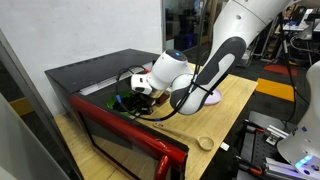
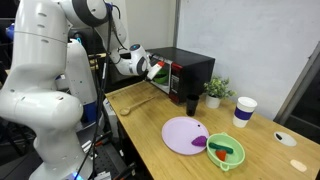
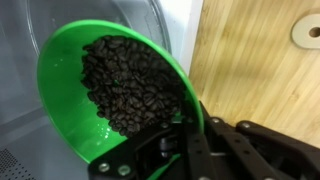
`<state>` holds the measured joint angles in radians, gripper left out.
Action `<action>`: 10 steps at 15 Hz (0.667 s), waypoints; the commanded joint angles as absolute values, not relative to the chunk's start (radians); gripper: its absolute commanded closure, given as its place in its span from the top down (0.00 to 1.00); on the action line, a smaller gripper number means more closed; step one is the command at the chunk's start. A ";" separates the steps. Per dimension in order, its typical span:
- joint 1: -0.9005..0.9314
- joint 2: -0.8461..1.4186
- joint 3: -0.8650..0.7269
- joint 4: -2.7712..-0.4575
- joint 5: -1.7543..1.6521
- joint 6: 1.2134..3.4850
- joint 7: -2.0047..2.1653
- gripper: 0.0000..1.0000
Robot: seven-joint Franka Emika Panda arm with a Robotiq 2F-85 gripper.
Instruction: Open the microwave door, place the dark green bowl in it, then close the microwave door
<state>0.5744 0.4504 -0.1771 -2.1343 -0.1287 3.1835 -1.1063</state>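
Pincer [image 3: 188, 128] closed on the near rim of the dark green bowl [image 3: 60, 90], one finger inside the wall and one outside, as the wrist view shows. The bowl holds a heap of dark beans and sits tilted in the grip. Its green looks quite vivid under that camera.

Microwave door [image 1: 125, 140]: swung fully open, its red frame and dark window standing out from the microwave [image 1: 100, 68] over the wooden surface [image 1: 228, 108].

Position of the bowl: at the mouth of the cavity, in the pincer [image 1: 142, 88], just behind the top edge of the open door in an exterior view [image 1: 122, 101]. In the wrist view, grey inner floor and a curved glass edge lie beyond it, with bare wood to one side. I cannot tell whether its base touches the floor.

Other items noted on the surface: a lavender plate [image 2: 180, 132], a lime-green bowl [image 2: 228, 155] just beside it, a white cup [image 2: 243, 112] and a small potted plant [image 2: 215, 90]. A wooden spoon [image 1: 205, 142] lies near the free end of the door.
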 commanded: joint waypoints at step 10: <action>0.609 0.489 -0.225 -2.085 -0.124 3.209 -1.072 0.74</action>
<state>0.5865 0.4726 -0.1984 -2.1008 -0.1283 3.1854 -1.0883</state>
